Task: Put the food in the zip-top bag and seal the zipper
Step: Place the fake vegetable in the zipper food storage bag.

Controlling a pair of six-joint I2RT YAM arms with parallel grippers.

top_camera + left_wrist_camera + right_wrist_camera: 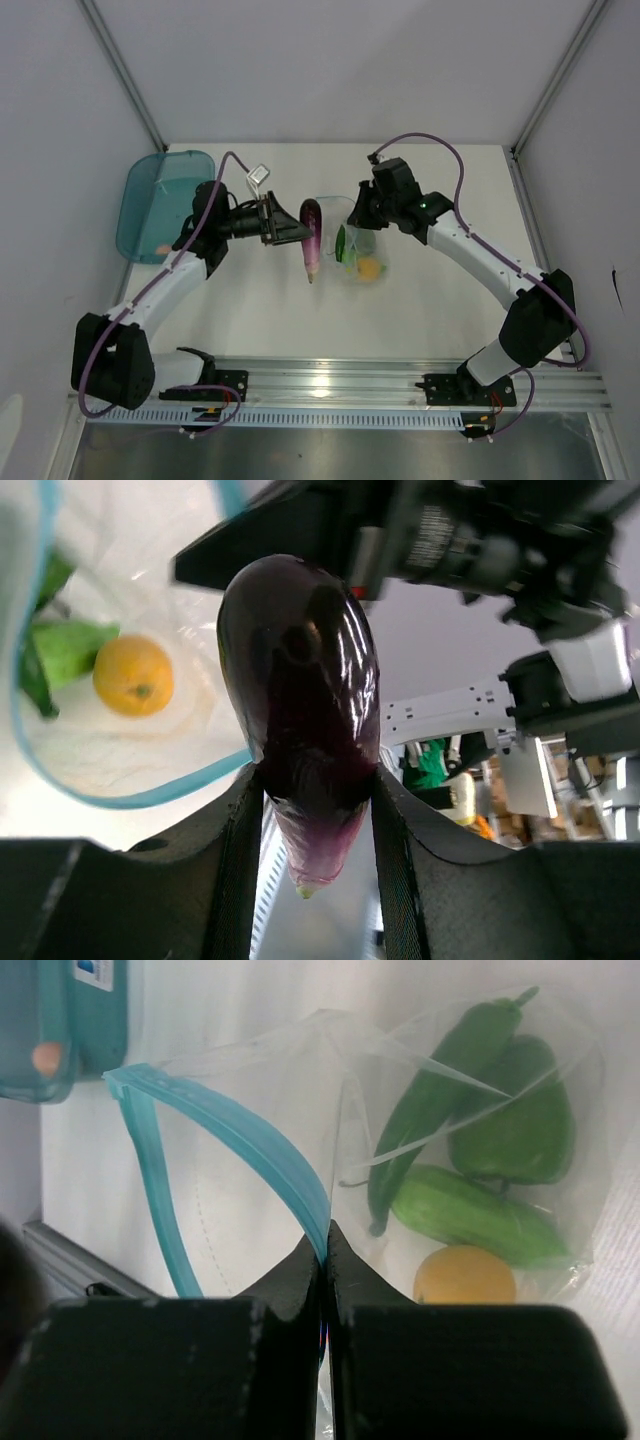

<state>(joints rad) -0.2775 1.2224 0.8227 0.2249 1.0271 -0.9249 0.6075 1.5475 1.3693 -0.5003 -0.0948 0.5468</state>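
We take the zip-top bag (262, 1175) as our landmark: it lies on the white table (420, 310) with its mouth held agape. Inside it, away from the mouth, we see a long green pepper (440, 1090), a blocky green pepper (525, 1120), a cucumber-like piece (470, 1215) and the yellow-orange round fruit (465, 1275), all lying close together. The right gripper (323, 1250) has its jaws pressed fully together, pinching the bag at the zipper (235, 1130). That light blue strip arches away from the grip in an open loop, so the mouth is not sealed. Just to the left of the bag in the top view, at its mouth, the left gripper (315, 790) has its jaws about halfway apart and clamped on the narrow, stem-side part of the purple eggplant (300, 700). The eggplant's rounded end stands clear beyond the fingers. It looks to us to be outside the bag, though we cannot tell whether it touches the plastic. Well to the left of the bag sits a translucent teal tub (160, 195), with a small pinkish piece (163, 248) in it.
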